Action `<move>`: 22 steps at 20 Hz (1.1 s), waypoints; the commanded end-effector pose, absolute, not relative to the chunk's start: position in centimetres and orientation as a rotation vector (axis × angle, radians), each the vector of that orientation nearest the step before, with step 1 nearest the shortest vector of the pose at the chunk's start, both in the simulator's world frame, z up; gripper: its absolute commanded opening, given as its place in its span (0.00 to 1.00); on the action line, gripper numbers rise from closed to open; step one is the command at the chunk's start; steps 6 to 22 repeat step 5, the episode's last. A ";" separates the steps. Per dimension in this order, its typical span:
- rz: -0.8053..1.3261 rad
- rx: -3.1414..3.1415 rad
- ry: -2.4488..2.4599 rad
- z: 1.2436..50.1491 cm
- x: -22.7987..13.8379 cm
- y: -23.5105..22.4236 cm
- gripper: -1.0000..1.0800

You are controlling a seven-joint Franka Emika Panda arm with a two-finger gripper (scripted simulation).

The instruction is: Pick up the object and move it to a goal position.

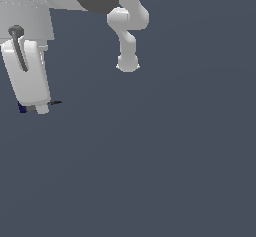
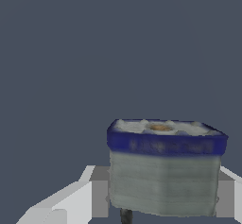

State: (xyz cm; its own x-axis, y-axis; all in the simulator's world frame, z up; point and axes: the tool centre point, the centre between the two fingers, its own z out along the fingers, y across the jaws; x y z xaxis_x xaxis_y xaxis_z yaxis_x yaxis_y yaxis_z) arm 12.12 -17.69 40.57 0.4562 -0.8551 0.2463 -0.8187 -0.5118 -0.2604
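Closed on the object (image 1: 23,107) (image 2: 165,168) between the gripper (image 1: 35,108) fingers (image 2: 71,202), mostly hidden behind the white hand at the exterior view's left, fingertips in view on both sides of it in the wrist view.

matt grey object (image 2: 164,185) — blotchy, glossier blue band; fingers (image 2: 71,202) smooth white plastic.
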 end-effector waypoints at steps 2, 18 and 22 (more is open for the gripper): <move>-0.547 -2.579 1.501 41.9 12.1 -18.2 0.00; -0.550 -2.577 1.502 42.2 12.1 -18.3 0.00; -0.550 -2.577 1.502 42.2 12.1 -18.3 0.00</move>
